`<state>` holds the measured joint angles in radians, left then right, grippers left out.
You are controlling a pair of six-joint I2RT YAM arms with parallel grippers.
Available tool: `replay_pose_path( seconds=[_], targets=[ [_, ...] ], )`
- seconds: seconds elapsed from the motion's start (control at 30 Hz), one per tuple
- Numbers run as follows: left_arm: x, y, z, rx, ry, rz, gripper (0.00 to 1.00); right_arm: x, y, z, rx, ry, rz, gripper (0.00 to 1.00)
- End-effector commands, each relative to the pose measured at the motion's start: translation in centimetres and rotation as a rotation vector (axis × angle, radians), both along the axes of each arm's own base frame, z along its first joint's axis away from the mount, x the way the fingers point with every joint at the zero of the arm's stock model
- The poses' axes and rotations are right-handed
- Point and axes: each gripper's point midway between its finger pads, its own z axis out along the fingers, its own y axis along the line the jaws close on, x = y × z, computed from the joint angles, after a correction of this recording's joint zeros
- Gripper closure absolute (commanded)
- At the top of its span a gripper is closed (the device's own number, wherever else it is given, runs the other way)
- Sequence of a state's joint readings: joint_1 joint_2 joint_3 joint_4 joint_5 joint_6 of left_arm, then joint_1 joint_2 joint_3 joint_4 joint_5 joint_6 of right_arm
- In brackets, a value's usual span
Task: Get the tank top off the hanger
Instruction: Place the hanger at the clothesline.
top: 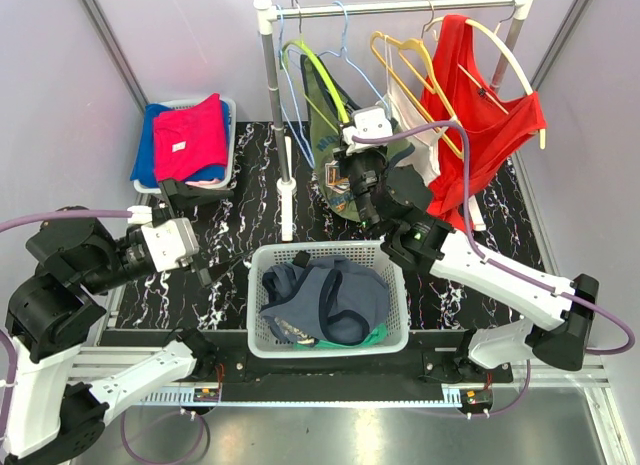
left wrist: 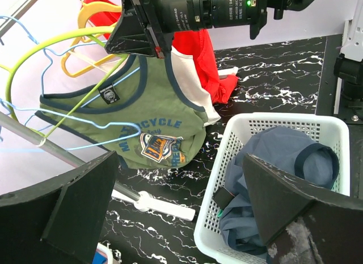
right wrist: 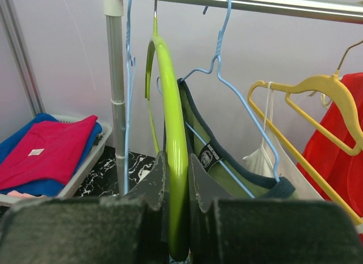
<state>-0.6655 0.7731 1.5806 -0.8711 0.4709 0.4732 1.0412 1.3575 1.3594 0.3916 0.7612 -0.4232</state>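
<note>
An olive green tank top (top: pixel 324 135) with navy trim and a printed badge hangs from the rail, between a lime green hanger (top: pixel 310 60) and a blue wire hanger. It also shows in the left wrist view (left wrist: pixel 142 122) and the right wrist view (right wrist: pixel 238 181). My right gripper (right wrist: pixel 177 162) is shut on the lower arm of the lime hanger (right wrist: pixel 173 105), right beside the tank top's neck; in the top view it (top: pixel 345 165) is at the garment. My left gripper (left wrist: pixel 181 218) is wide open and empty, raised at the left (top: pixel 205 273), apart from the rack.
A white basket (top: pixel 330 250) of blue-grey clothes stands at the front centre, also in the left wrist view (left wrist: pixel 272 119). A red top (top: pixel 480 95) and a white garment (top: pixel 415 125) hang on yellow hangers. A bin of folded shirts (top: pixel 185 135) sits back left. The rack post (top: pixel 270 95) stands centre.
</note>
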Motion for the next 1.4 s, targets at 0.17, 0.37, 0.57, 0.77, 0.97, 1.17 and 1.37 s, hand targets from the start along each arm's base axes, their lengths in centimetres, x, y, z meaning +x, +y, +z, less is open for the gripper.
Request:
replay_pose_path(
  seconds=[0.17, 0.37, 0.57, 0.77, 0.97, 1.17, 1.37],
  targets=[
    [-0.7, 0.2, 1.2, -0.046, -0.043, -0.018, 0.01, -1.1, -2.6, 4.6, 0.185, -0.042, 0.002, 1.0],
    [-0.8, 0.1, 1.6, -0.053, -0.043, -0.023, 0.01, 0.5, -0.4, 4.3, 0.155, -0.046, 0.0, 1.0],
    [-0.8, 0.4, 1.7, -0.056, -0.053, -0.014, 0.01, 2.6, 1.3, 3.2, 0.131, -0.038, -0.004, 1.0],
    [-0.9, 0.4, 1.5, -0.052, -0.054, -0.015, 0.01, 3.1, 0.7, 1.4, 0.123, -0.001, -0.031, 1.0],
    [-0.7, 0.0, 1.3, -0.045, -0.047, -0.031, 0.01, 1.9, -0.5, 0.1, 0.129, 0.047, 0.004, 0.67],
    [-0.6, -0.2, 1.2, -0.043, -0.042, -0.034, 0.01, -2.6, -3.0, 2.6, 0.196, 0.049, 0.167, 0.3],
    [-0.5, -0.5, 1.1, -0.043, -0.033, -0.044, 0.01, -4.9, -8.7, 7.4, 0.239, -0.064, 0.146, 0.28]
  ],
)
